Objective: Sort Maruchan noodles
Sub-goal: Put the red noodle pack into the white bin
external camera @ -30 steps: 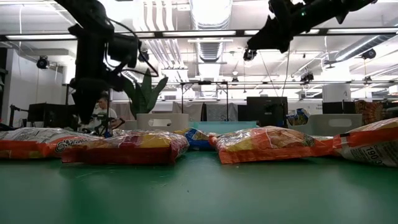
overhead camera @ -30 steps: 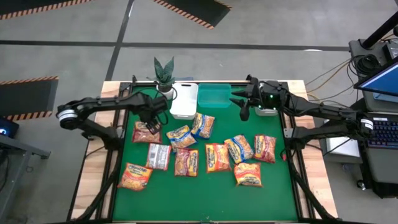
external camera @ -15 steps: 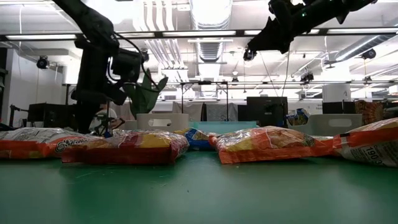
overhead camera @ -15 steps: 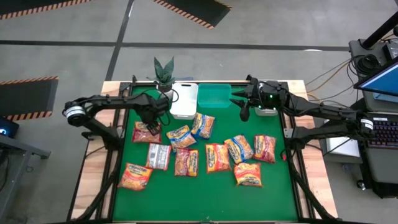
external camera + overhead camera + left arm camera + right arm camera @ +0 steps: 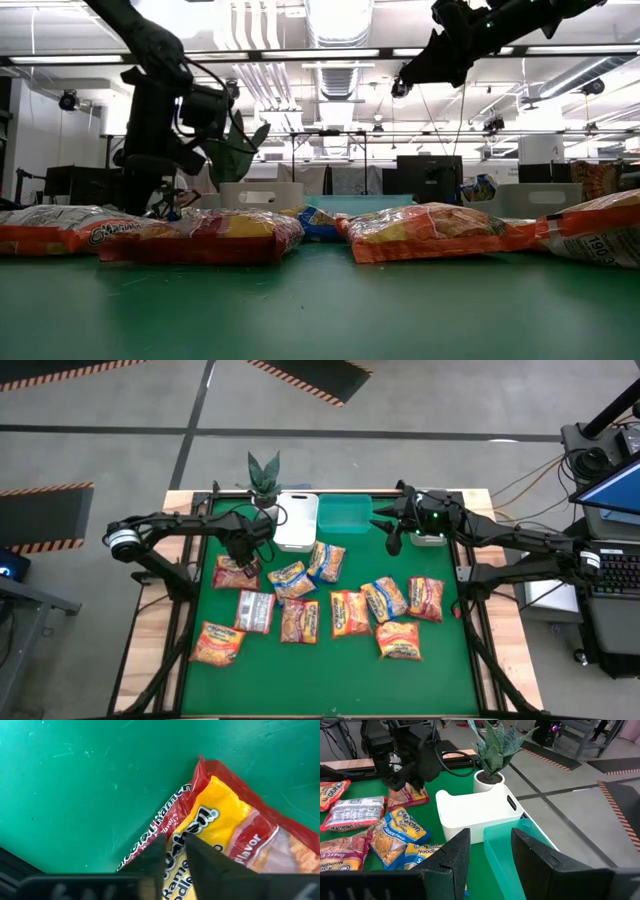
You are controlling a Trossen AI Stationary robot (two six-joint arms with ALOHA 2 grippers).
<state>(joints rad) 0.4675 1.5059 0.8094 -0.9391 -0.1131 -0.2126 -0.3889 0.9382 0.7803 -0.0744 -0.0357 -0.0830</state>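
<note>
- Green matting covers the worktop (image 5: 330,675). At its left, the left end effector (image 5: 244,558) is down on the red-and-yellow packet (image 5: 234,573), hiding that packet's far corner from above.
- In the left wrist view, the same end effector (image 5: 175,851) has its dark fingers (image 5: 156,854) drawn nearly together, pinching the wrapper of the red-and-yellow packet (image 5: 225,827). The packet's near end is cut off behind them.
- The rest of the Maruchan noodles (image 5: 350,613) lie flat, scattered across the middle of the matting, some overlapping. From the low view only their edges show, and the flavours cannot be read.
- At the back edge stand a potted plant (image 5: 264,472), a white bin (image 5: 296,520) and a teal bin (image 5: 345,513) side by side.
- The right end effector (image 5: 393,541) hangs in the air just right of the teal bin, well apart from every packet. Its fingers (image 5: 451,854) stand apart and hold nothing.
- A grey bin (image 5: 429,539) sits under the right arm, mostly hidden.
</note>
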